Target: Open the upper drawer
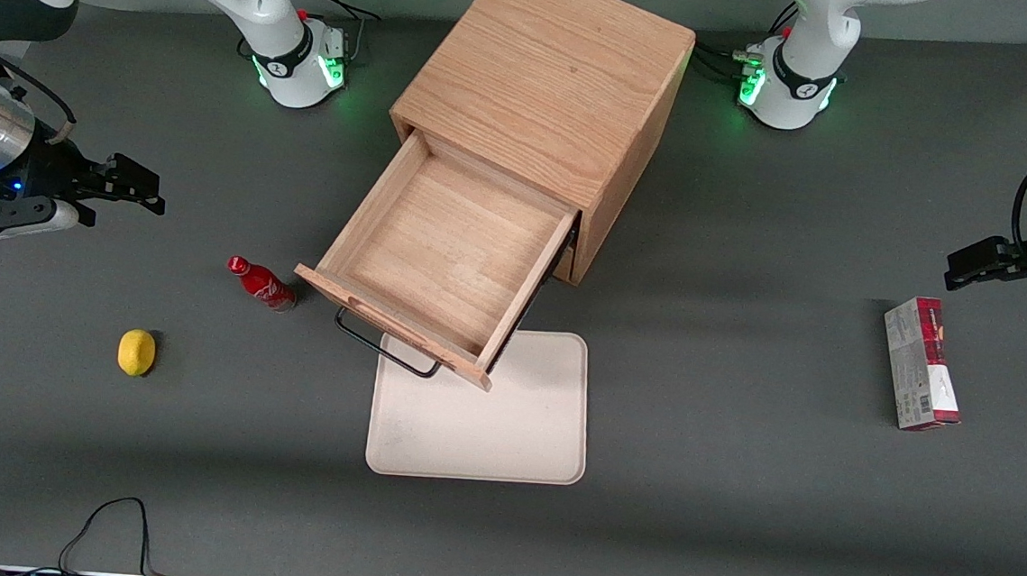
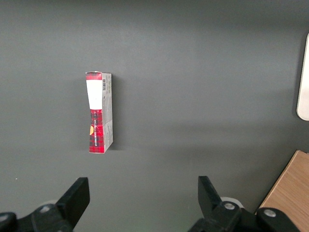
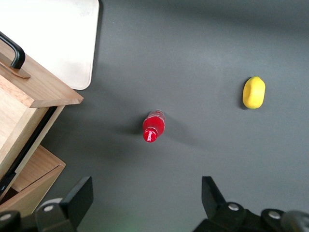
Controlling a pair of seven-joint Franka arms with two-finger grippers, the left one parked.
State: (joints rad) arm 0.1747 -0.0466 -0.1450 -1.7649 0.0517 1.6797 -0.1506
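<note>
The upper drawer [image 1: 448, 261], a wide shallow light-oak box with a black wire bar handle [image 1: 380, 345], already stands pulled well out of the light-oak wooden cabinet [image 1: 546, 82] at the middle of the dark grey worktop [image 1: 735, 484], its bare inside showing and its front overhanging the near edge of a cream rounded tray [image 1: 476, 430] that lies in front of the cabinet. The right arm's black two-finger tool [image 1: 128, 181] hangs above the worktop toward the working arm's end, well apart from the handle, with its fingers [image 3: 79, 198] spread and nothing between them. Judging by how far the drawer stands out, the opening looks done or nearly so, and what remains is to keep clear. Any remaining motion should go up and away from the cabinet, so that the spread fingers do not catch the drawer's corner or nudge it back in. A small red bottle [image 1: 262, 284] stands near the drawer's corner, between it and the tool, and it would tip easily if brushed; a yellow lemon [image 1: 137, 352] lies nearer the front camera. The lower drawer [image 3: 34, 176] sits closed beneath and should stay untouched. A red and grey carton [image 1: 921, 363] lies toward the parked arm's end.
</note>
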